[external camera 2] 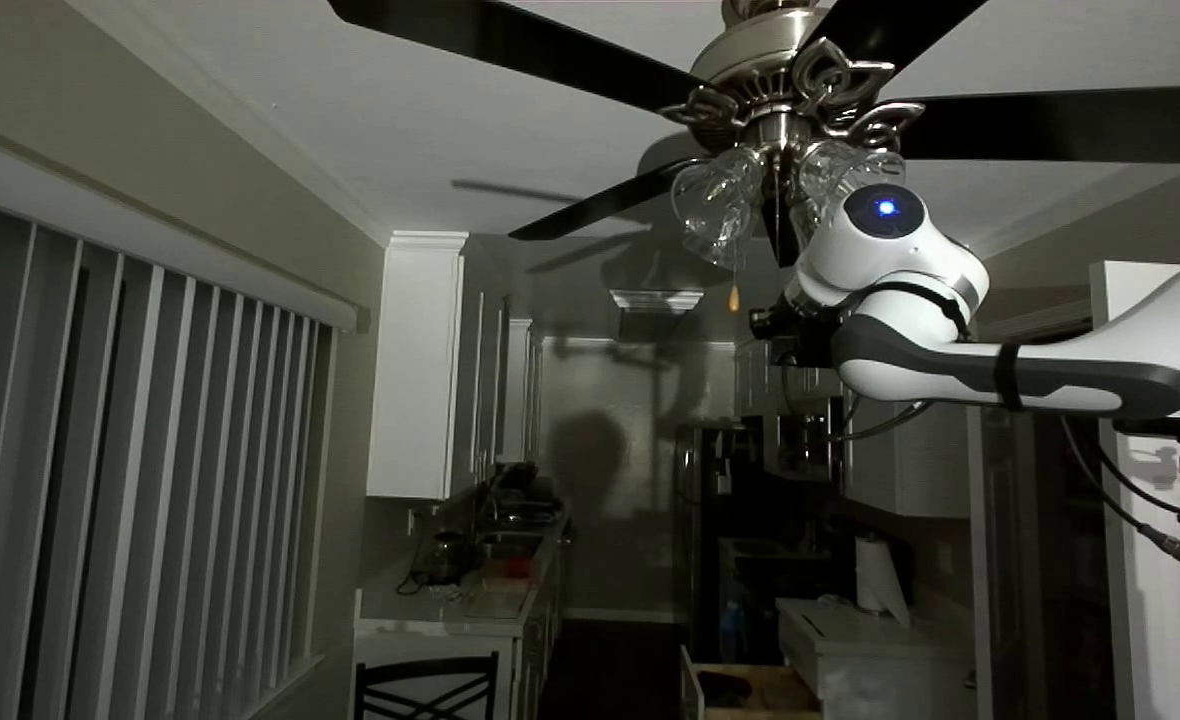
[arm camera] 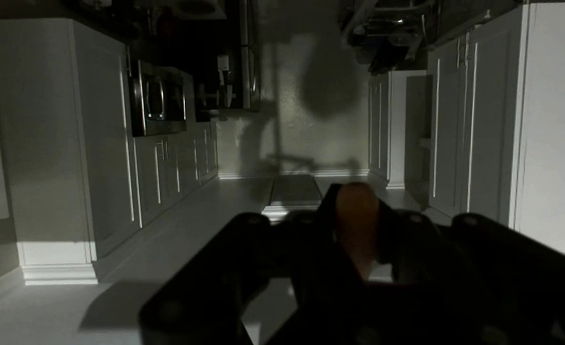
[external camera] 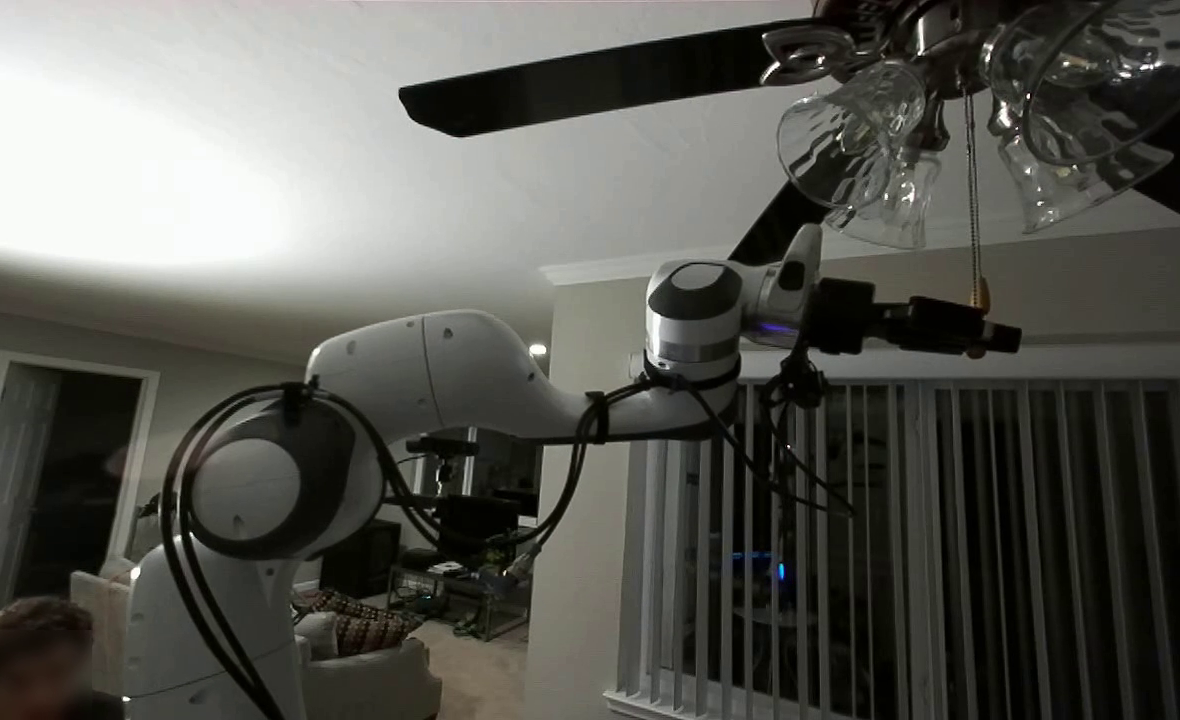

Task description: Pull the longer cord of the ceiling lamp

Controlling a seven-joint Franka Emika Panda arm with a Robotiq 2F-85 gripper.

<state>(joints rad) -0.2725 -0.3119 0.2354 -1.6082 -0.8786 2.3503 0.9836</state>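
Observation:
The ceiling lamp (external camera: 935, 35) hangs overhead, also in an exterior view (external camera 2: 765, 75), with dark blades and clear glass shades. Its cord (external camera: 972, 180) hangs down to my gripper (external camera: 995, 338). A tan pendant (arm camera: 357, 215) sits between my fingertips (arm camera: 357, 211) in the upside-down wrist view, touched on both sides; I take it as the longer cord's. Tan shows above and just below the fingers in an exterior view; I cannot tell if it is one piece. Another exterior view shows a tan pendant (external camera 2: 733, 298) left of the gripper; its cord is unclear. The fingers are hidden there.
Glass shades (external camera: 900, 190) and a dark blade (external camera: 600, 80) are just above the gripper and wrist. Vertical blinds (external camera: 1080, 540) stand behind. White cabinets (external camera 2: 420, 370) line the kitchen beyond. A person (external camera: 30, 660) is at the lower left.

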